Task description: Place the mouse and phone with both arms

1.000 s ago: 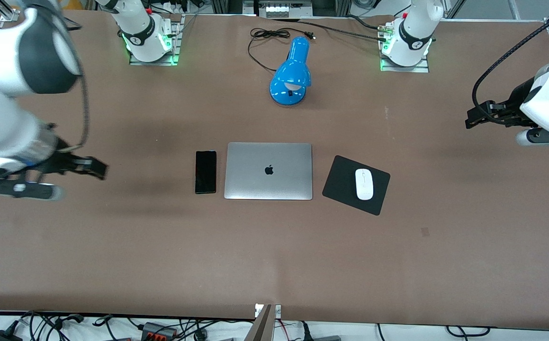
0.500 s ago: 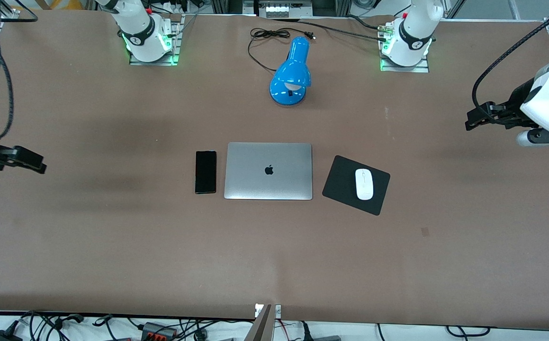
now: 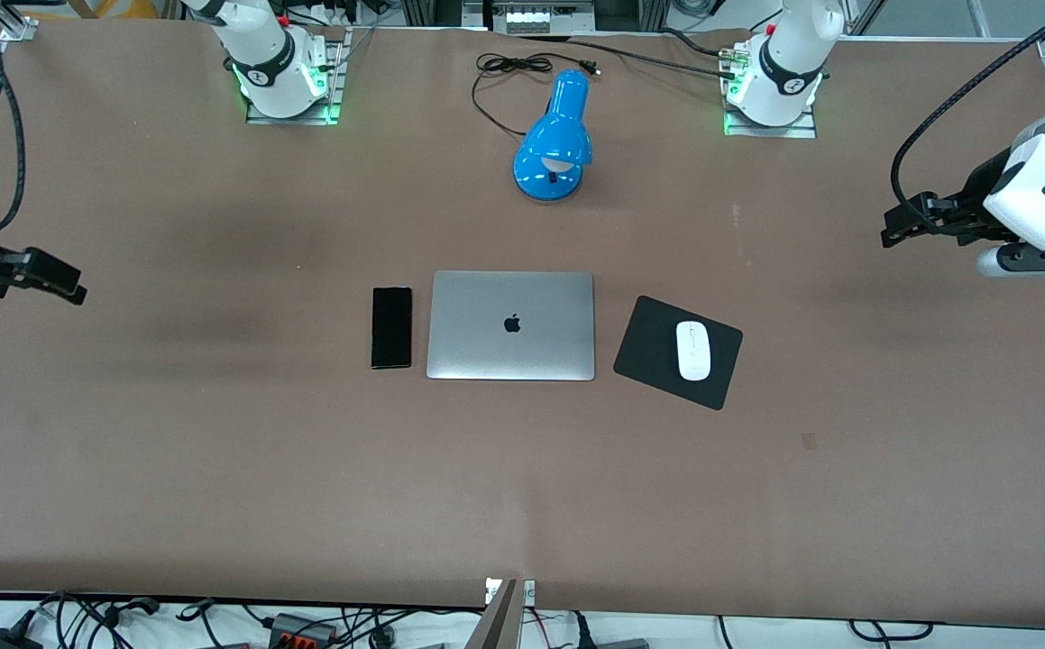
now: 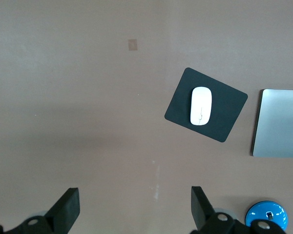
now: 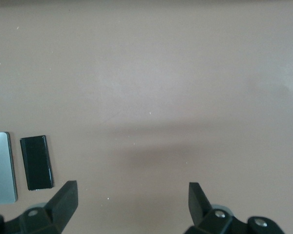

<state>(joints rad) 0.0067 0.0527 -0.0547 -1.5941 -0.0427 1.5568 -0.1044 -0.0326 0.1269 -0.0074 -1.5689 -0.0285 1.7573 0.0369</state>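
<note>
The white mouse (image 3: pixel 692 350) lies on a black mouse pad (image 3: pixel 644 347) beside the closed silver laptop (image 3: pixel 511 325), toward the left arm's end of the table. It also shows in the left wrist view (image 4: pixel 201 106). The black phone (image 3: pixel 391 327) lies flat beside the laptop toward the right arm's end, and shows in the right wrist view (image 5: pixel 36 162). My left gripper (image 3: pixel 892 230) is open and empty, up over bare table at its own end. My right gripper (image 3: pixel 71 287) is open and empty, up over bare table at its own end.
A blue desk lamp (image 3: pixel 555 137) with a black cord (image 3: pixel 504 68) lies farther from the front camera than the laptop. Two small white bases with green lights (image 3: pixel 283 72) (image 3: pixel 773 81) stand along the table's top edge. Brown tabletop (image 3: pixel 522 487) surrounds the objects.
My right arm has drawn back toward its end of the table and lifted a little. My left gripper has shifted only slightly. The mouse and the phone have not moved.
</note>
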